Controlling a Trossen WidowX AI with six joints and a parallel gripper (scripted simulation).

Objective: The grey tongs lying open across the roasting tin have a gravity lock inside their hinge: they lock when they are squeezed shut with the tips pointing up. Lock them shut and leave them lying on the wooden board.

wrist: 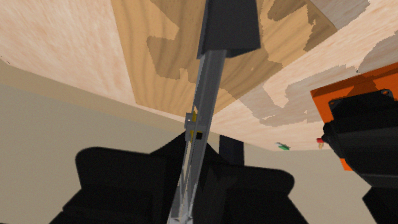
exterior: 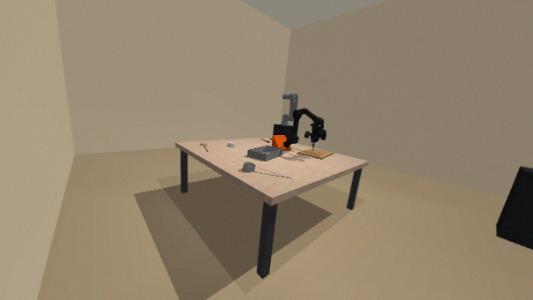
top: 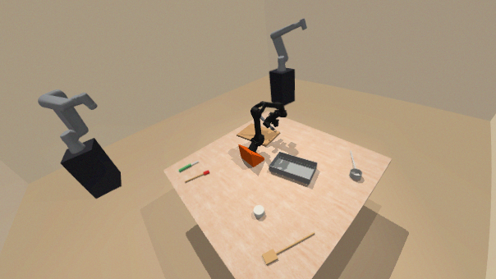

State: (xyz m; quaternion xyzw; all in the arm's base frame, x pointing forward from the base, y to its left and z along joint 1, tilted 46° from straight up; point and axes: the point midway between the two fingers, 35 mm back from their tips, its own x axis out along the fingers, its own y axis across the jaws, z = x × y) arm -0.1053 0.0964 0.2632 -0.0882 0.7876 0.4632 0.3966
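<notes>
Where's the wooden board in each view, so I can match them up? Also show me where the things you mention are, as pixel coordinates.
Top: the wooden board [top: 245,134] [exterior: 324,154] [wrist: 150,87] is just above centre, partly behind the arm.
Exterior: right of centre, at the tabletop's far side.
Wrist: upper middle.
Shared landmark: the orange mount [top: 250,157] [exterior: 279,142] [wrist: 321,99].
</notes>
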